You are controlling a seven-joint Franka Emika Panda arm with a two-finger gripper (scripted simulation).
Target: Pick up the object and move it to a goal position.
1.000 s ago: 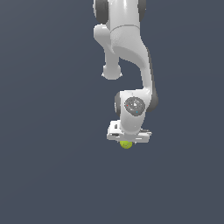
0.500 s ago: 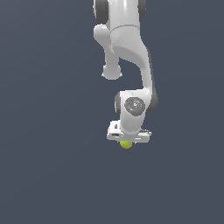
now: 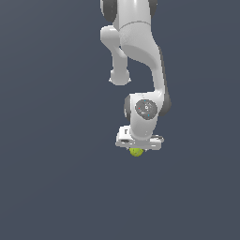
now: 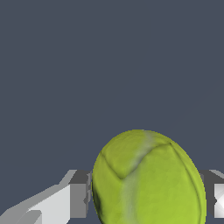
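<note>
The object is a small yellow-green ball (image 3: 136, 152) that peeks out just under the white gripper (image 3: 137, 151) in the exterior view. In the wrist view the ball (image 4: 148, 179) fills the space between the two fingers, with one grey-white finger (image 4: 72, 194) pressed against one side and the other finger (image 4: 216, 194) just showing at the frame's edge. The gripper is shut on the ball. Only the top of the ball is hidden behind the hand in the exterior view.
The white arm (image 3: 140, 61) reaches down from the top of the exterior view. Around it there is only a plain dark grey-blue surface (image 3: 47, 187).
</note>
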